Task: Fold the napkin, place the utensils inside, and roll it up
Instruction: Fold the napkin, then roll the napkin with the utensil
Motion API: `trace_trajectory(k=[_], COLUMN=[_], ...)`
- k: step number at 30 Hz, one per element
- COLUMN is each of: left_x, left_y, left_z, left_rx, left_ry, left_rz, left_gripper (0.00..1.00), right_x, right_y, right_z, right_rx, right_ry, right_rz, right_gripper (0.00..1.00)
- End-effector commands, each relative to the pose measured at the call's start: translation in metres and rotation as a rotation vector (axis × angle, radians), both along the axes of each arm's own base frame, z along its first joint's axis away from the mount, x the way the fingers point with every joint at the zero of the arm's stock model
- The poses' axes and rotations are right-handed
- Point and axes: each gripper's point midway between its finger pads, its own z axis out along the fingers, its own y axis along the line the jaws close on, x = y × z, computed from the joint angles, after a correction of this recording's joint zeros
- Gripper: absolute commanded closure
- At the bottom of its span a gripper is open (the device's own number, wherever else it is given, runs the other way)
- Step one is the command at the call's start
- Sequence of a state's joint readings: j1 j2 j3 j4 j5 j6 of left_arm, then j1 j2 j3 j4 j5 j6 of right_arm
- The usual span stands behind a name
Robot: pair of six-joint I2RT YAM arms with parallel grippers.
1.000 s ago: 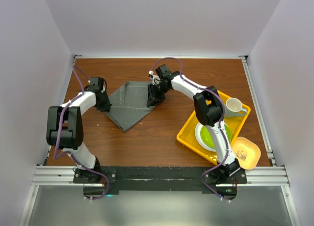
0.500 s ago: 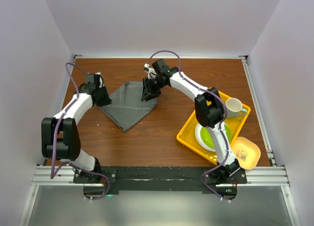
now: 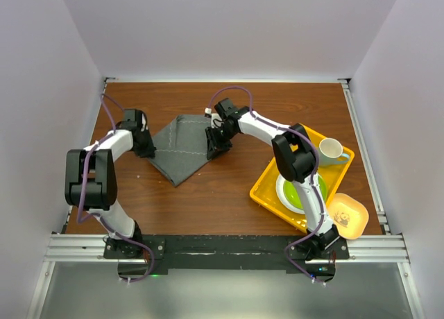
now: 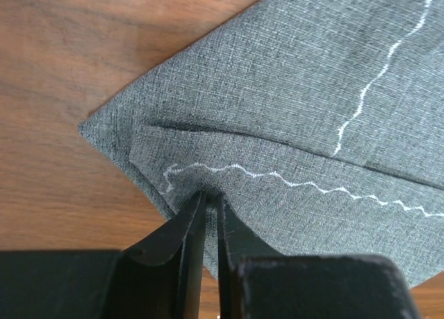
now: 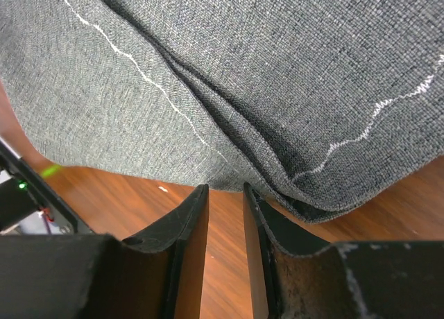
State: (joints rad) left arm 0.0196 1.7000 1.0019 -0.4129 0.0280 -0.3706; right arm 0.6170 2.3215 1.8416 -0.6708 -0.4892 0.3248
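Starting at the left gripper: the jaws are pressed nearly together, and a raised fold at the edge of the napkin is pinched between the tips, just beside the cloth's left corner. A pale zigzag stitch line is seen running from the pinch across the fabric.

Right gripper: the jaws are set slightly apart, bare wood is seen through the gap, and nothing is gripped. The tips are placed right at the napkin's layered right edge. Whether the right-hand finger is touching the fold or tucked just under it cannot be told.

The napkin is laid on the brown wooden surface, in its far-left half. It is spanned between the two grippers, with one corner pointed toward the near edge.

Well apart to the right, a yellow tray is set at an angle, and a green plate and a white mug are carried in it. A small yellow bowl is placed just beside the tray's near corner.
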Motion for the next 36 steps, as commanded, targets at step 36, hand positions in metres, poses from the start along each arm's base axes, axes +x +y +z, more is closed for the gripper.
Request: trace_trajectory(k=[36], left_x=[0.162], left_y=[-0.060], left_z=[0.016], left_rx=[-0.387], left_ry=[-0.288], left_rz=[-0.074], left_gripper=[0.87], right_x=[0.018], right_y=[-0.028], right_z=[0.112], right_rx=[0.116], right_ry=[-0.174], right_rz=[-0.130], right_gripper=[0.56])
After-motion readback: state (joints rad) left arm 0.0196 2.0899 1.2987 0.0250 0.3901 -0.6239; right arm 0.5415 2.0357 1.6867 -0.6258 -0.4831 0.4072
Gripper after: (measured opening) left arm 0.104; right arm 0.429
